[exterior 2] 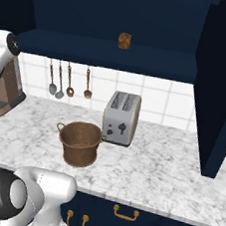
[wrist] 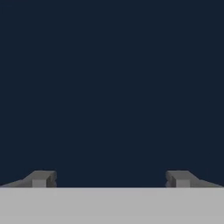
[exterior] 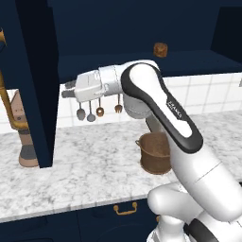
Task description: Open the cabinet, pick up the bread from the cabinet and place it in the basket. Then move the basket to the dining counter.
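Observation:
The cabinet (exterior: 142,19) stands open, its left door (exterior: 35,80) swung out over the worktop and its right door (exterior 2: 221,88) swung out too. On its shelf sits the bread (exterior: 160,49), a small golden-brown lump (exterior 2: 124,40). Below, the round brown basket (exterior: 155,152) rests on the marble worktop beside the toaster (exterior 2: 80,142). My gripper (exterior: 65,90) points left at the inner face of the left door, well left of the bread. In the hand view the gripper (wrist: 111,177) is open and holds nothing, with flat navy ahead. The dining counter is out of view.
A silver toaster (exterior 2: 121,118) stands right of the basket. Several utensils (exterior 2: 68,85) hang on the tiled wall. A brown appliance (exterior: 26,142) sits behind the left door, whose brass handle (exterior: 8,104) faces outward. Navy drawers (exterior 2: 125,213) run below the worktop.

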{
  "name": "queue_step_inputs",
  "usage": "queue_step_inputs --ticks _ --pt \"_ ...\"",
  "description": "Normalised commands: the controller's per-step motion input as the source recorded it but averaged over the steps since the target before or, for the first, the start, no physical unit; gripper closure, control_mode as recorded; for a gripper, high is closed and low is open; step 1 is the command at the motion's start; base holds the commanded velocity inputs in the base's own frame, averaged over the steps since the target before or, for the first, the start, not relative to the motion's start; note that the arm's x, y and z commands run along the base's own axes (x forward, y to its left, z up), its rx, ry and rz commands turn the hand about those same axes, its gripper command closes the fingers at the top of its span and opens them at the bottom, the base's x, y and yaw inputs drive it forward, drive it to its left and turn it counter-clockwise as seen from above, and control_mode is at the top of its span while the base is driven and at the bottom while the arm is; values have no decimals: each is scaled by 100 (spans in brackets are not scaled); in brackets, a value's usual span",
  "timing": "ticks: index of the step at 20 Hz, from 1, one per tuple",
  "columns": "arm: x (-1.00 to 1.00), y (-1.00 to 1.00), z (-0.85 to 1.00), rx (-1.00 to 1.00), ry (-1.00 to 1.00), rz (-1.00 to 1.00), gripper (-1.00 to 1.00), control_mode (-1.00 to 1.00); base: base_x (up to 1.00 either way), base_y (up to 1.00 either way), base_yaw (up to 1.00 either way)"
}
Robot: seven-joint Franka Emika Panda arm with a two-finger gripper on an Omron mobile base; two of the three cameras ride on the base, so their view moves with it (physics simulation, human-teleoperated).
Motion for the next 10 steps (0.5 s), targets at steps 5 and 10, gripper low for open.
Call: queue_step_inputs --ticks 5,10 --pt "-14 -100 3 -7 0 -36 -100 -100 0 0 0" --pt "0 -100 -3 -19 2 -40 -100 -100 0 0 0"
